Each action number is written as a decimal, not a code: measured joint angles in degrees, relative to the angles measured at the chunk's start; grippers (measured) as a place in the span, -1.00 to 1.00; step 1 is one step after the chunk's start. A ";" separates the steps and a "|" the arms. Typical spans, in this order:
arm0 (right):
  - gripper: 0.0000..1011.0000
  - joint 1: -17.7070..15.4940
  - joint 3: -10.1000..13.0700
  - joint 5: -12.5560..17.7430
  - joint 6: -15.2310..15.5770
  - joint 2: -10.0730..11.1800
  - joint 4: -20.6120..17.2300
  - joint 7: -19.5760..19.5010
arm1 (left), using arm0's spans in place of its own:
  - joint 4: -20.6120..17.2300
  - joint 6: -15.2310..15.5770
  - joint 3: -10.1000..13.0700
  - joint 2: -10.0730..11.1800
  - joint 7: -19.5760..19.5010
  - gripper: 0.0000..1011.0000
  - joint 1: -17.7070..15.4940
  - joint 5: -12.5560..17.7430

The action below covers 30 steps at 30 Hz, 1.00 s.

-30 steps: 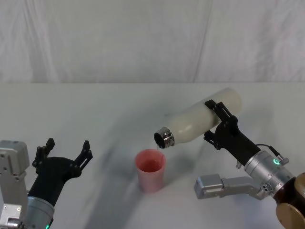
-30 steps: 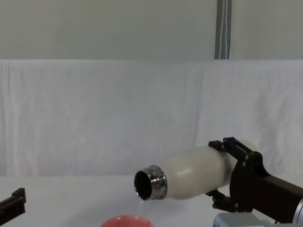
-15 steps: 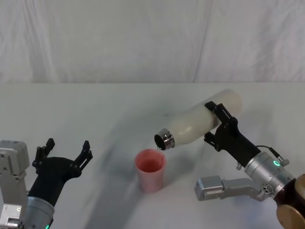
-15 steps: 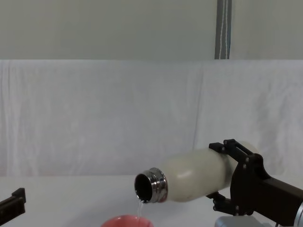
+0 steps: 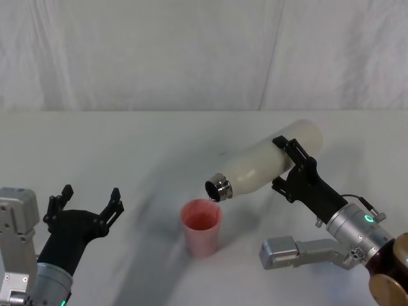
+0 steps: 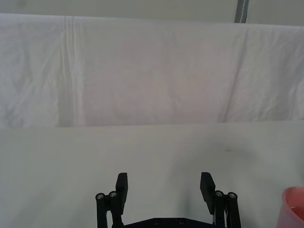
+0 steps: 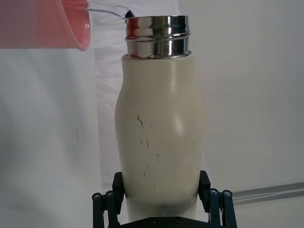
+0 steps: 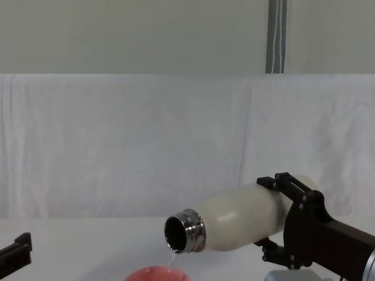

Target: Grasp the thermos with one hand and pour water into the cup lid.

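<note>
Thermos [image 5: 264, 165] is held tilted above the white table [image 5: 127, 146], its steel neck lowered toward the robot's left and its base raised toward the right. It is clamped around its lower body by the right gripper [image 5: 294, 167], whose black fingers are closed against both sides of the bottle. The cup lid [image 5: 201, 226], a small pink cup, is set upright on the table just below and slightly in front of the open mouth. A thin stream of water [image 8: 171, 260] is seen falling from the mouth into it.

The left gripper [image 5: 86, 207] is held low at the left, well apart from the cup lid, with its fingers spread wide and nothing between them. A wrinkled white cloth backdrop [image 5: 191, 51] is hung behind the table. Nothing is placed between the mouth and the cup lid.

From the chest view, the dark opening of the neck and the pink rim [image 8: 157, 273] below it are shown side-on, along with a grey pole [image 8: 276, 36] above the backdrop. From the right wrist view, small scuffs on the cream body [image 7: 161, 137] and the water at the steel lip are made visible. From the left wrist view, the spread fingers [image 6: 122, 184] and a sliver of the cup lid [image 6: 294, 204] are shown.
</note>
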 joint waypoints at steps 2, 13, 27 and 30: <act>0.89 0.03 -0.04 -0.05 -0.01 0.01 0.00 -0.02 | 0.00 0.00 0.00 0.00 0.00 0.98 0.00 0.00; 0.89 0.08 -0.15 -0.22 0.06 0.06 0.00 -0.11 | 0.00 0.00 0.00 0.00 0.00 0.98 0.00 0.00; 0.89 0.04 -0.10 -0.18 0.20 0.18 -0.18 -0.11 | 0.00 0.00 0.00 0.00 0.00 0.98 0.00 0.00; 0.88 0.03 -0.07 -0.14 0.19 0.19 -0.20 -0.12 | 0.00 0.00 0.00 0.00 0.00 0.98 0.00 0.00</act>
